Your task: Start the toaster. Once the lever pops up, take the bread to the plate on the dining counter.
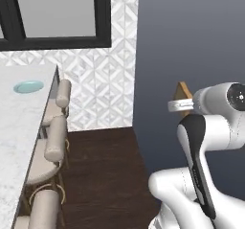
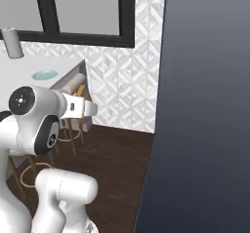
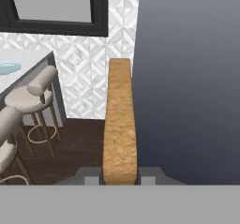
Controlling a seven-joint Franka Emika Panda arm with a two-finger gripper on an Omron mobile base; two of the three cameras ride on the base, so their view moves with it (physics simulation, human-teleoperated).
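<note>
Holding the bread (image 3: 119, 124) between its two fingers, the gripper (image 3: 120, 174) is closed only part of the way, with the slice filling the gap between the jaws. In the hand view the bread is seen on its edge, standing up from the finger tips, tan-brown and grainy. In the left base view a brown corner of the bread (image 1: 183, 91) shows just behind the white wrist, well to the right of the dining counter (image 1: 14, 127). The plate (image 1: 28, 86) lies on the dining counter near its far end, pale blue-green, well apart from the bread. Round beige stools (image 1: 55, 144) stand in a row along the edge of the dining counter, between it and the dark wooden floor (image 1: 105, 175). Beyond the dining counter is a patterned white wall (image 1: 103, 74) with a black-framed window (image 1: 57, 12).
</note>
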